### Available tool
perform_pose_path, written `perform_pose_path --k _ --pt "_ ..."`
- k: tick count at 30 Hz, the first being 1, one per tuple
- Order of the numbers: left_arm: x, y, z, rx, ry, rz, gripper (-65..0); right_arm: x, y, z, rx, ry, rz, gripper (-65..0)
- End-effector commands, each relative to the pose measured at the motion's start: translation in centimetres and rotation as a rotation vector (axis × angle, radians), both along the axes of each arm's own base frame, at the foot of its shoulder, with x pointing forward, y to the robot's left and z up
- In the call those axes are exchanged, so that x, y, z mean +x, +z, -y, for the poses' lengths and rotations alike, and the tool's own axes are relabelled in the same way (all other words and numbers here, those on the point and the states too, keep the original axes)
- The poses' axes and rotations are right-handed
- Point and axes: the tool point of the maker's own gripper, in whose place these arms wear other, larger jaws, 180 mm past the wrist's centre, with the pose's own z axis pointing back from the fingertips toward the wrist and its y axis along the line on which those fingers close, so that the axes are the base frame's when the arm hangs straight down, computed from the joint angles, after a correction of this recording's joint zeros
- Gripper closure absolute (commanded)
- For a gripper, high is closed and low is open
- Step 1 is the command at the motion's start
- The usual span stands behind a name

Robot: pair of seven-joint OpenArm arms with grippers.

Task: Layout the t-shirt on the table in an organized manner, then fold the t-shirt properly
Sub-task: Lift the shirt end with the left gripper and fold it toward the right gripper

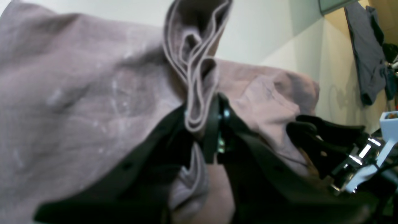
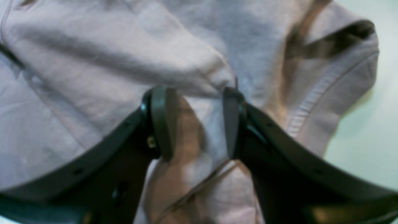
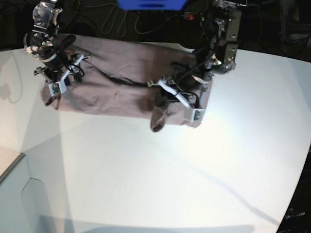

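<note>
Mauve cotton, the t-shirt [image 3: 121, 82] lies spread along the far edge of the white surface [image 3: 160, 174]. The left claw [image 1: 203, 124] is pinching a bunched hem fold; the right claw [image 2: 197, 121] stands spread over cloth near a sleeve, holding nothing. Best to draw the pinched fold low and evenly, keeping layers aligned. Dark cables [image 3: 121, 19] crowd the room behind.
</note>
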Motion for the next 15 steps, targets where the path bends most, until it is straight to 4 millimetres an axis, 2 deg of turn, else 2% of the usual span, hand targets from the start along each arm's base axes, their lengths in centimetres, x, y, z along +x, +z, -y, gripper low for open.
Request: perform_pose_path --k 1,5,15 --pt "0.9 1.5 0.7 -0.034 -0.005 0.050 0.0 0.8 0.9 0.1 0.002 0.010 0.040 -25.3" --pt "0.2 0.3 2.1 0.003 -0.058 0.030 0.0 0.9 1.0 0.1 0.000 0.010 0.041 -25.3" --pt "0.2 1.2 5.0 0.018 -0.151 0.069 0.0 1.0 1.0 0.1 0.000 0.010 0.043 -25.3"
